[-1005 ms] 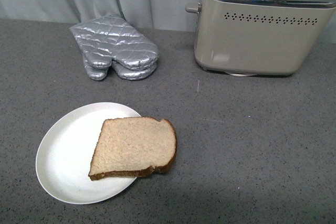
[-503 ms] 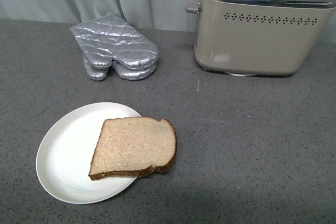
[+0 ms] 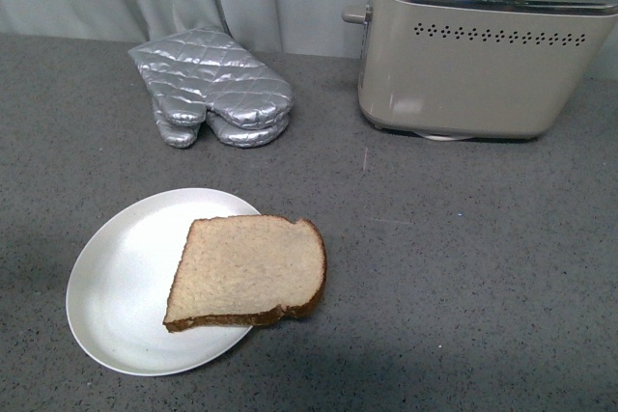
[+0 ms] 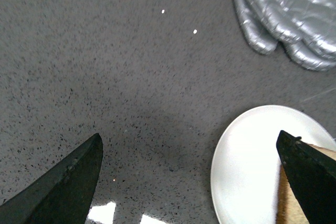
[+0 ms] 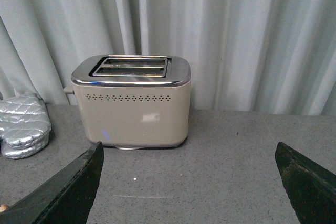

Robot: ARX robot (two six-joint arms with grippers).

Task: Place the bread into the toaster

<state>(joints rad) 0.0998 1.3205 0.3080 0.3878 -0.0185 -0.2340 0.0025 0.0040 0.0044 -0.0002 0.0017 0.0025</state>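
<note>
Front view: bread [image 3: 249, 272], a tan slice with dark brown crust, lies flat on white plate [image 3: 121, 287], its right edge overhanging the rim; beige toaster [image 3: 473, 74] well apart on grey surface [image 3: 463, 267] | Left wrist view: left gripper [image 4: 189, 136] spread wide, empty, beside plate | Right wrist view: right gripper [image 5: 189, 145] spread, empty, facing toaster

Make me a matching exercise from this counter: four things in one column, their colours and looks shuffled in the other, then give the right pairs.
Column one:
1. bread
2. toaster
3. oven mitts
4. plate

Column two:
a. shiny silver, quilted
b. beige with a chrome top
c. tan with a dark brown crust
d. plain white, round

Pairs: 1-c, 2-b, 3-a, 4-d.
</note>
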